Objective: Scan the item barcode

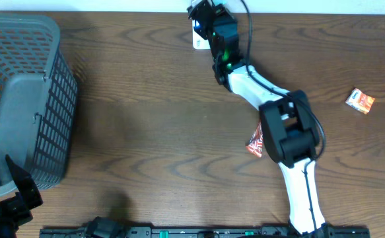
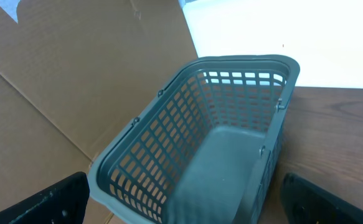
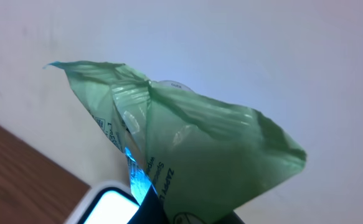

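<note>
While right gripper point(image 1: 204, 14), 12 o'clock, clamps the green packet point(image 3: 187, 143), creases could hide its barcode from the apparent scanner point(image 3: 106, 202).

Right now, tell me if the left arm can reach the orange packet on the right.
Probably not. The left tool sits open at the near-left corner of the table by the basket, the packet lies far across the table, and the right arm stretches between them.

Glossy crinkled plastic packet point(image 3: 187, 149); wood-grain table point(image 1: 146, 119)
</note>
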